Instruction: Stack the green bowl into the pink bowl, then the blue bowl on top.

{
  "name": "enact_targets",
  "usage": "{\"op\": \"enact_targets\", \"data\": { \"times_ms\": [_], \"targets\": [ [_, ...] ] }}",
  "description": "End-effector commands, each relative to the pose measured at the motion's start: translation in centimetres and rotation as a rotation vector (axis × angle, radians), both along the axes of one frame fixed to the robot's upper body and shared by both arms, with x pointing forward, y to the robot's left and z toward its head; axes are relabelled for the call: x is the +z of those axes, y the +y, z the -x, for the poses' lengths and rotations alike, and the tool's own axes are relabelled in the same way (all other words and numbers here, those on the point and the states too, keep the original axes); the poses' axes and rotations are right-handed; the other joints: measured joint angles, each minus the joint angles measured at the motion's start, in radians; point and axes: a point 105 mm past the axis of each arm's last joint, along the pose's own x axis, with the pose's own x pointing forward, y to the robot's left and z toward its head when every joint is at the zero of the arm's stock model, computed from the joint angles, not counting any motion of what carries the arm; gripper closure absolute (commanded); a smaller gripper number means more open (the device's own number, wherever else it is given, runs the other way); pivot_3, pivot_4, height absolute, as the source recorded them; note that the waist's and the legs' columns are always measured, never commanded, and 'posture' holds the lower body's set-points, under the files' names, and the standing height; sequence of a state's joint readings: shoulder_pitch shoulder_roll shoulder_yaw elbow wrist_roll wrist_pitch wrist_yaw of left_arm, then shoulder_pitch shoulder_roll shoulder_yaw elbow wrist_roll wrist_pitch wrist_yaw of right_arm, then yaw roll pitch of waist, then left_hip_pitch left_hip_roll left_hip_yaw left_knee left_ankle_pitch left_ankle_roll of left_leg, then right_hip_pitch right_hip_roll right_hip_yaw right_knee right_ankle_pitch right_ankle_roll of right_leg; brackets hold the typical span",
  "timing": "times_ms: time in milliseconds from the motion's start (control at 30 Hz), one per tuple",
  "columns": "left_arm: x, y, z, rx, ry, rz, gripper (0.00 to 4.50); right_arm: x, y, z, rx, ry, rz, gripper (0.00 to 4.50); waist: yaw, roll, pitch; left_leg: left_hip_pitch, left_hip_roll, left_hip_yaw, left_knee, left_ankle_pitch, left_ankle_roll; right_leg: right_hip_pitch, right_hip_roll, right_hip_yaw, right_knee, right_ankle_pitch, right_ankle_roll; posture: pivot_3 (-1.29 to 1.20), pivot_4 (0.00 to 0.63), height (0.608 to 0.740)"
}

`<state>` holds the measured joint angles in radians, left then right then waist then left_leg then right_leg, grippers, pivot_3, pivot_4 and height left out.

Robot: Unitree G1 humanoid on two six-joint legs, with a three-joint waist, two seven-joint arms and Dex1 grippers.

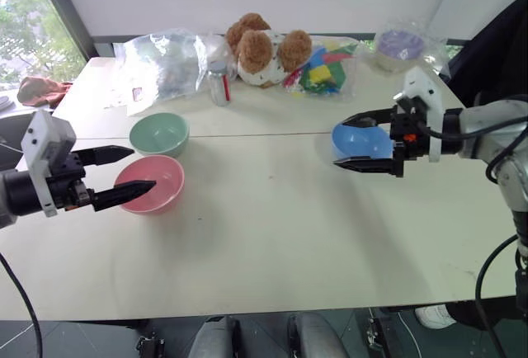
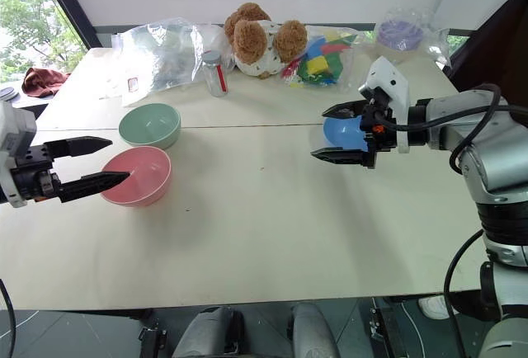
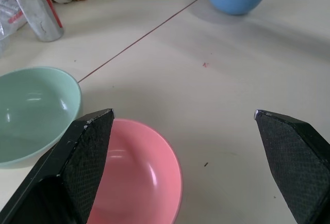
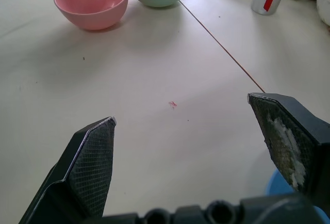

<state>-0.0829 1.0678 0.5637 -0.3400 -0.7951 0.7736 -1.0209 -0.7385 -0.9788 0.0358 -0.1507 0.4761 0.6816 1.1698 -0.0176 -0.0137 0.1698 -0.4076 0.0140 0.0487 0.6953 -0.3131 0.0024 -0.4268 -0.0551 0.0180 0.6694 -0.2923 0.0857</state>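
A: Black fingers spread wide on both sides, nothing between them. The left gripper (image 1: 124,175) hangs above the pink bowl (image 1: 150,183), one finger over its rim.

B: And the right one?

A: The right gripper (image 1: 361,140) is splayed just as wide, held over the blue bowl (image 1: 360,141), which sits on the white table (image 1: 272,234) below it. I cannot tell whether the fingers touch it.

B: Where is the green bowl?

A: The green bowl (image 1: 159,134) stands upright just behind the pink one, nearly touching it, well apart from the blue one.

B: Beyond that?

A: At the far edge, a small silver can (image 1: 219,84), a teddy bear (image 1: 266,49), and plastic bags (image 1: 165,65).
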Motion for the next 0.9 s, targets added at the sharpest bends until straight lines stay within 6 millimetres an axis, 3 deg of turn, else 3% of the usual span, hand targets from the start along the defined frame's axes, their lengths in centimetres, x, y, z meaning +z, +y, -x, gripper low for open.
{"op": "enact_targets", "data": {
  "times_ms": [33, 700, 900],
  "targets": [
    [1.0, -0.2, 0.2, -0.008, -0.058, -0.018, 0.00, 1.1, 0.4, 0.2, 0.018, -0.049, -0.003, 0.03, 0.000, 0.000, 0.000, 0.000, 0.000, 0.000, 0.000, 0.000, 0.000, 0.000, 0.000, 0.000, 0.000, 0.000, 0.000, 0.00, 0.150, 0.740],
    [0.8, -0.8, 0.1, -0.059, -0.055, -0.049, 0.00, 0.5, 0.2, 0.3, 0.007, -0.034, 0.004, 0.03, 0.000, 0.000, 0.000, 0.000, 0.000, 0.000, 0.000, 0.000, 0.000, 0.000, 0.000, 0.000, 0.000, 0.000, 0.000, 0.00, 0.150, 0.740],
    [-0.7, 0.3, 0.0, -0.040, -0.066, -0.254, 0.00, 0.3, 0.5, 0.3, 0.017, -0.027, 0.002, 0.03, -0.001, 0.000, 0.000, 0.000, 0.000, 0.000, -0.001, 0.000, 0.000, 0.000, 0.000, 0.000, -0.001, 0.000, 0.000, 0.00, 0.150, 0.740]
  ]
}}
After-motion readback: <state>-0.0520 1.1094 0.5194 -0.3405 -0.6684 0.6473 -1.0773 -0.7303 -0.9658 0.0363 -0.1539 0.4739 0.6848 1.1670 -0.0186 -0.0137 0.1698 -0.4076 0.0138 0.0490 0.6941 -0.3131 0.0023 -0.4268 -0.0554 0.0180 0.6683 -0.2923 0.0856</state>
